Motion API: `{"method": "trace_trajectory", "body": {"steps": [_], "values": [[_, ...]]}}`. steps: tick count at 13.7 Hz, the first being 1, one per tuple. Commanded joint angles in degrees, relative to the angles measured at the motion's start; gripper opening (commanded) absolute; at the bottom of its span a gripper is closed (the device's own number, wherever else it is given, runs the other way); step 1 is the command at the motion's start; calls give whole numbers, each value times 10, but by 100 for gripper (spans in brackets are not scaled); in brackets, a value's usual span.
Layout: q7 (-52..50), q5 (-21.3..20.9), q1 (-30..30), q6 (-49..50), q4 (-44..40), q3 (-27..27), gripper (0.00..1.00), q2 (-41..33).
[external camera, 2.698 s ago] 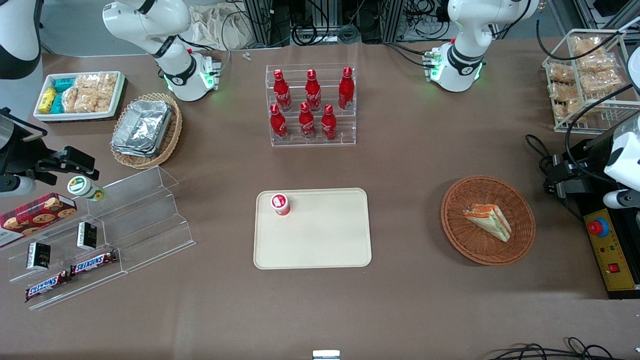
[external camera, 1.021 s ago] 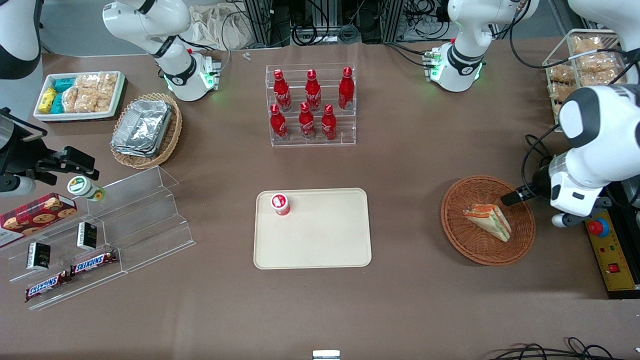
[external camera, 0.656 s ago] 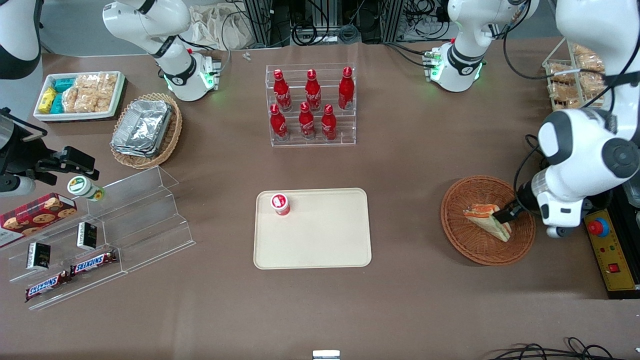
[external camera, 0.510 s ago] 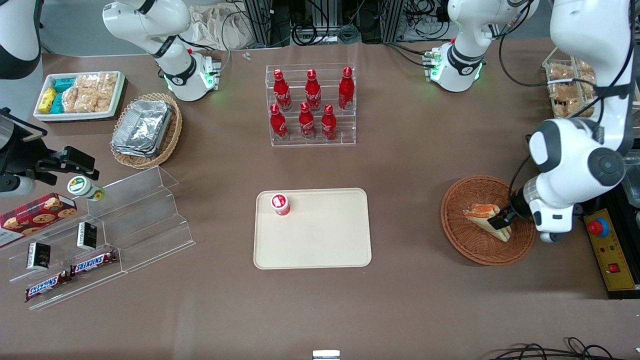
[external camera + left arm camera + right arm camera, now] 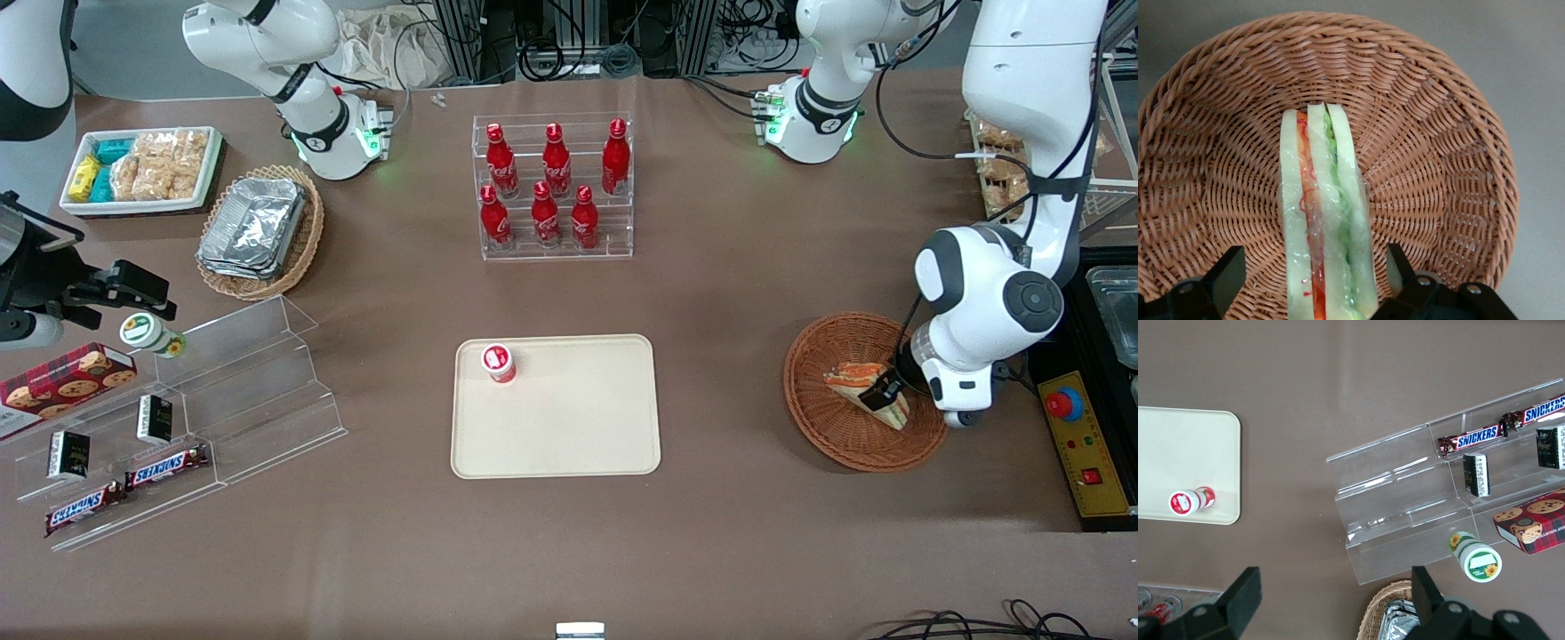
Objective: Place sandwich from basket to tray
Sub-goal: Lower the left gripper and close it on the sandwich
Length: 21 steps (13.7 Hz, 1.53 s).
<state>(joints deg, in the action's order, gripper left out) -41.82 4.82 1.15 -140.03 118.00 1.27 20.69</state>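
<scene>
The sandwich [image 5: 852,380] [image 5: 1321,220], a plastic-wrapped white-bread wedge with orange, red and green layers, lies in the reddish-brown wicker basket [image 5: 822,427] [image 5: 1438,133] toward the working arm's end of the table. My gripper [image 5: 882,392] [image 5: 1313,280] is down in the basket, open, with one black finger [image 5: 1225,273] on each side of the sandwich's thick end and small gaps between pads and bread. The cream tray [image 5: 569,427] [image 5: 1178,447] lies mid-table, well apart from the basket.
A small red-capped cup [image 5: 499,363] stands in a tray corner. A rack of red bottles [image 5: 553,187] sits farther from the camera. A yellow control box with a red button [image 5: 1080,444] lies beside the basket. Clear stepped shelves with snacks [image 5: 178,418] sit toward the parked arm's end.
The arm swung in from the table's end and came down over the basket; the gripper now straddles the sandwich. The sandwich has not moved.
</scene>
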Motion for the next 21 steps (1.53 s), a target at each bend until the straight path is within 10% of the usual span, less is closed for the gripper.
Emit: {"method": "trace_trajectory", "body": {"steps": [1,8,21], "values": [[-7,-1,3,-18,9,2,89,3],[-44,-3,3,0,1,3,23,-17],[-103,-7,105,413,-243,-39,21,-87]]}}
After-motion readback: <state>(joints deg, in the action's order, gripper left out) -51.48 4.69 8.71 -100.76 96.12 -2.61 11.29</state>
